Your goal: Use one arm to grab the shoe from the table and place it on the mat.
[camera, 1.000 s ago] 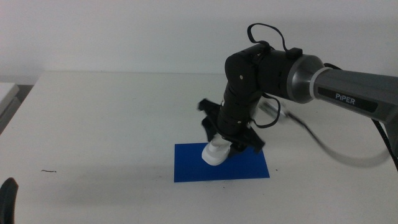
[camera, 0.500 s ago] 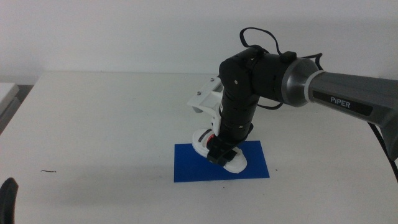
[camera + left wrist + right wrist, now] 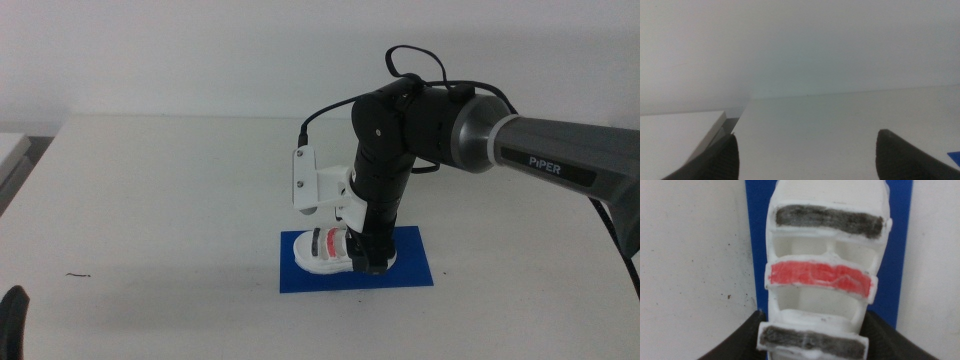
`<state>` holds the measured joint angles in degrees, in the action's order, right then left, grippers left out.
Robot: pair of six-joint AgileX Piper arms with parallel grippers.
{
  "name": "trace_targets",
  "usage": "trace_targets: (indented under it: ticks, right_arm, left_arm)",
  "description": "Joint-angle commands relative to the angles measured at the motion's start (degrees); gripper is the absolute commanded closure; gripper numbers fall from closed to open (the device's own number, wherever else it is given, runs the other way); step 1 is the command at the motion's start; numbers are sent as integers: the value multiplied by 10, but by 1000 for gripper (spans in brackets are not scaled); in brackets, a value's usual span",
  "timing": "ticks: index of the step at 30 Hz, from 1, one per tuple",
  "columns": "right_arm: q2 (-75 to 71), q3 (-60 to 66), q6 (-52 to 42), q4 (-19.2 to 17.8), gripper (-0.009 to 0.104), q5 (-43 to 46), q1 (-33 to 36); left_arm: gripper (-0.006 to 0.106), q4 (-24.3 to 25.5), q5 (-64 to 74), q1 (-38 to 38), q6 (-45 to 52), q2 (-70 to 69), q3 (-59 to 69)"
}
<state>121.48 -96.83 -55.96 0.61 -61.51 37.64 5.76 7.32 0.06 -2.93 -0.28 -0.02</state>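
The white shoe (image 3: 322, 249) with dark and red straps sits low over the left half of the blue mat (image 3: 410, 266); I cannot tell whether it touches it. My right gripper (image 3: 364, 256) points straight down from the "PiPER" arm (image 3: 560, 165) and is shut on the shoe's heel end. In the right wrist view the shoe (image 3: 822, 272) fills the middle above the mat (image 3: 756, 230), its heel between my right gripper's (image 3: 812, 347) dark jaws. My left gripper (image 3: 12, 318) waits at the bottom-left edge; the left wrist view shows my left gripper (image 3: 807, 160) open and empty.
The white table (image 3: 180, 200) surrounds the mat on all sides. A small dark speck (image 3: 78, 275) lies at the front left. A pale object (image 3: 10, 150) stands beyond the table's left edge, with a gap beside it in the left wrist view (image 3: 727, 125).
The right wrist has turned, swinging the shoe round and bringing it down over the mat's left half. The white camera mount now faces left. The left gripper has not moved.
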Motion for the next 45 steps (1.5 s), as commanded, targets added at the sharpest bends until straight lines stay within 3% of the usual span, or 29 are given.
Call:
trace_targets:
  ticks: [1,11,14,16,21,24,29,32,36,40,45]
  right_arm:
    - [6,-4,-8,-2,96,4,0]
    - [23,-4,-8,-6,96,17,0]
    - [23,-4,-8,-6,89,22,0]
    - [23,-4,-4,-6,76,29,0]
    - [23,-4,22,-19,28,28,0]
    - [9,-4,39,-23,14,28,0]
    - [-139,65,157,-37,13,76,-20]
    - [-283,198,308,-83,13,162,-59]
    - [-486,402,526,-74,13,335,-161]
    - [-647,568,545,-77,13,418,-268]
    - [-811,724,543,-70,13,503,-337]
  left_arm:
    - [7,-2,-7,0,-2,3,0]
    - [7,-2,-7,0,-2,3,0]
    - [7,-2,-7,0,-2,3,0]
    - [7,-2,-7,0,-2,3,0]
    - [7,-2,-7,0,-2,3,0]
    - [7,-2,-7,0,-2,3,0]
    - [7,-2,-7,0,-2,3,0]
    - [7,-2,-7,0,-2,3,0]
    - [7,-2,-7,0,-2,3,0]
    - [7,-2,-7,0,-2,3,0]
    - [7,-2,-7,0,-2,3,0]
